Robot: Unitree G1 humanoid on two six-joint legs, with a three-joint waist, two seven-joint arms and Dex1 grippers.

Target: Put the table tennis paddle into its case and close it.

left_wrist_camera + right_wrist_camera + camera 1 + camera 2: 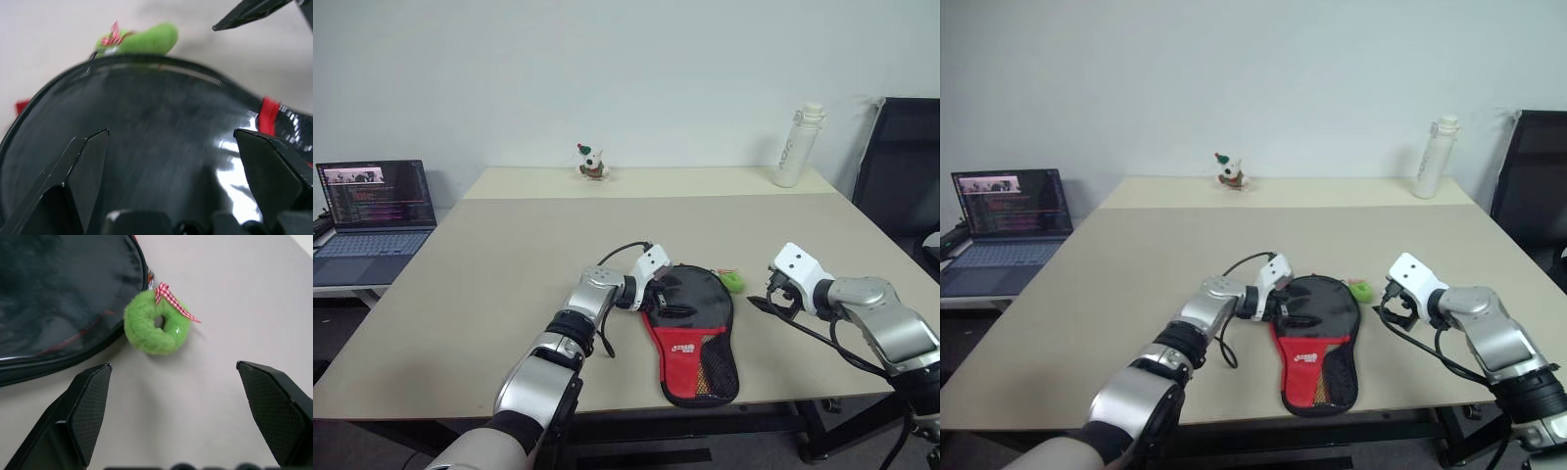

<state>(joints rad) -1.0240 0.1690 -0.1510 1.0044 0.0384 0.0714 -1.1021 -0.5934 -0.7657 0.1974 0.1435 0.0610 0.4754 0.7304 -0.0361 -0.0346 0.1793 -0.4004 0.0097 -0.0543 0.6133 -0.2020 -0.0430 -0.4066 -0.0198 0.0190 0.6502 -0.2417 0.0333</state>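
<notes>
Case (693, 333) lies on the worktop (489, 294), long axis running 12 to 6, round end far. Left gripper (668, 301) hovers wide open and empty over its 10 o'clock edge, nearer; right gripper (762, 300), wide open and empty, waits at 3 o'clock beside the green charm (156, 328).

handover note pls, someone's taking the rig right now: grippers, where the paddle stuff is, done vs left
Left gripper: fingers open, holding nothing, over the round end of the case.
Right gripper: fingers open, holding nothing, above the table to the right of the case, pointing toward the green charm.
Case lies flat near the front edge, round end away from the robot, charm beside that end.
Paddle: not visible on the table; presumably inside.
Left: whether the zip is fully shut cannot be told; check it and finish closing.
</notes>
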